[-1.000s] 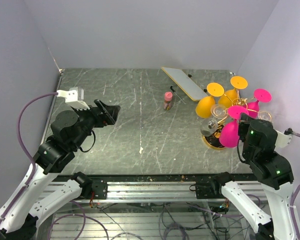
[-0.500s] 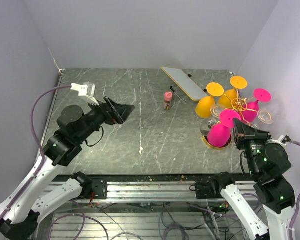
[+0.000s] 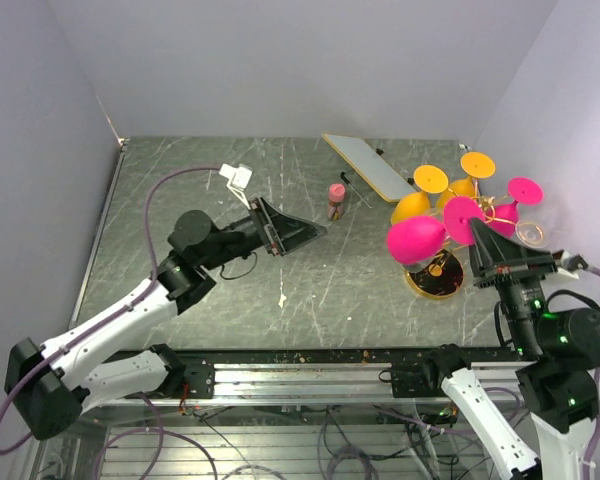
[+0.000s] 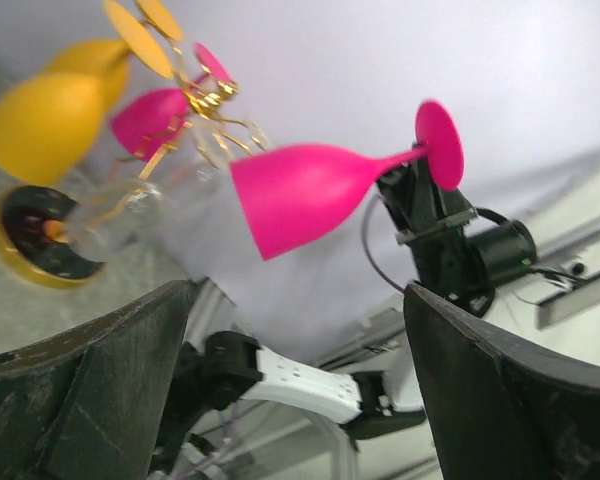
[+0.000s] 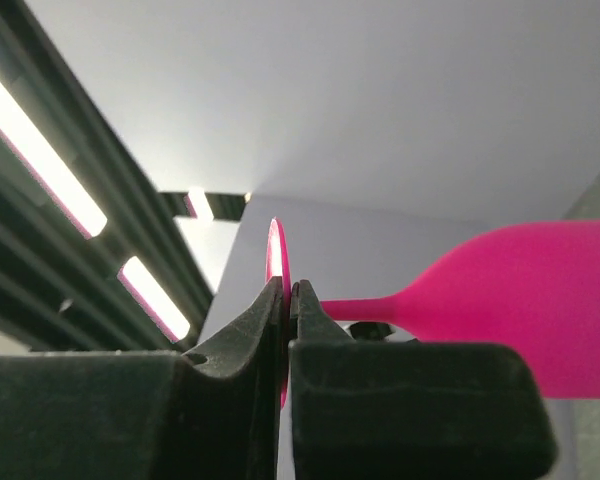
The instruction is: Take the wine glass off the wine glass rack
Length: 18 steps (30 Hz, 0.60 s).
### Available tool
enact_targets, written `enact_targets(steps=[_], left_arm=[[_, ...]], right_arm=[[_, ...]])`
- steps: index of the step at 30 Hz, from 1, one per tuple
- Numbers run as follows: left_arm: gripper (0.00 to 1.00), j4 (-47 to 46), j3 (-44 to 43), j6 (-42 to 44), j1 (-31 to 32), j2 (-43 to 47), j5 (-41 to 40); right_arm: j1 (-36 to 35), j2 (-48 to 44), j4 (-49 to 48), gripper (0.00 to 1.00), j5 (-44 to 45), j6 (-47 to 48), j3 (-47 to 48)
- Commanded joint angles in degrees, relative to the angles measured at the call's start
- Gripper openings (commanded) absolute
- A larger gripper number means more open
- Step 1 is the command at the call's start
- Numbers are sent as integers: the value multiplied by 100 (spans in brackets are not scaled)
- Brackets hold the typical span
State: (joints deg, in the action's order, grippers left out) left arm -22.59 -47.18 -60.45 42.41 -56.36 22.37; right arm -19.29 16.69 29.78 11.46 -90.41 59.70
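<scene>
Pink wine glass lies level above the desk, beside the wine glass rack, its foot pinched edge-on in the right gripper jaws. Likely light, rigid and slick, it may pivot there; the stem offers a surer hold. Left gripper jaws stand wide, empty.

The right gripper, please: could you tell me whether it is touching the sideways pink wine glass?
Touching. The right wrist view shows the right gripper closed on the foot disc of the pink wine glass, one finger against each face.

Wine glass partly off right edge
</scene>
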Motion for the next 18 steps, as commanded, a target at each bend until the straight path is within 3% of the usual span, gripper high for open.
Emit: enact_targets(steps=[1, 4, 12, 18], left_arm=[[98, -1732, 150, -894, 461, -492, -99], [98, -2648, 363, -1341, 655, -783, -266], [98, -3377, 496, -1781, 925, -1155, -610], [99, -3913, 431, -1891, 1148, -1355, -650]], right_arm=[[13, 461, -1465, 0, -1126, -876, -182], [6, 600, -2009, 0, -1312, -1074, -199], [12, 729, -2807, 0, -1895, -1888, -785], [13, 654, -2929, 0, -1798, -1917, -1045]])
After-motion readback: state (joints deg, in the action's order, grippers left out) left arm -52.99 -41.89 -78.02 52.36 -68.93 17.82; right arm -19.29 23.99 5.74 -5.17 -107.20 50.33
